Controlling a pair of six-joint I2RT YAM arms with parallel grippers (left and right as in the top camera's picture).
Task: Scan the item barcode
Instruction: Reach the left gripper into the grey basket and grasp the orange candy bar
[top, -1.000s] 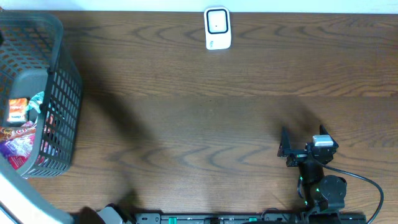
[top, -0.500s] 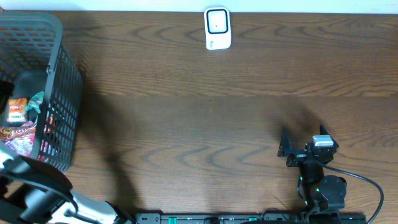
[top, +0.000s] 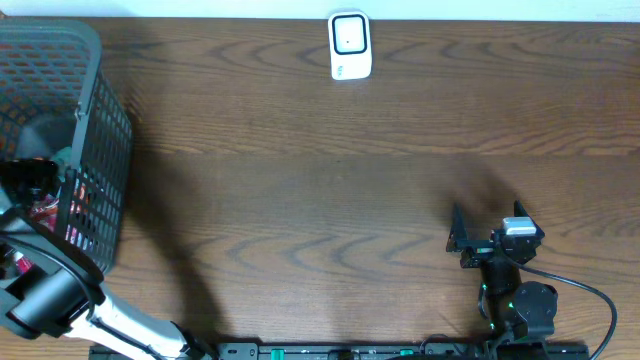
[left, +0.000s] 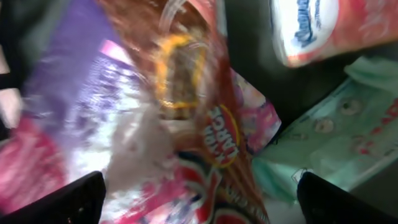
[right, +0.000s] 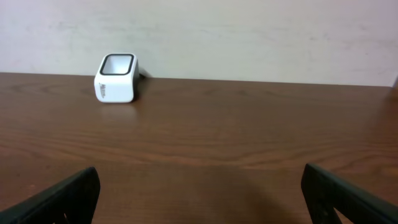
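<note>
My worry: the packets (left: 93, 112) in the basket (top: 100, 130) overlap, so closing the left gripper (left: 199, 202) could pinch 2 at once or slip off glossy film. Its jaws stand wide apart, the red snack bag (left: 211, 149) close below, between them. The right gripper (right: 200, 196) sits spread and empty, facing the scanner (right: 115, 78).

basket (top: 105, 140): cut off by the overhead view's left edge; contents mostly hidden under the left arm (top: 45, 285)
snack packet (left: 186, 124): blurred; print only partly readable
white-and-pink packet (left: 311, 28): cut off by the top edge; lettering smeared
green pack (left: 348, 130): runs out at the right edge
left gripper (left: 202, 202): only two dark fingertips, cropped at the lower corners
right gripper (right: 202, 199): likewise cropped
scanner (top: 350, 45): markings too small to read
</note>
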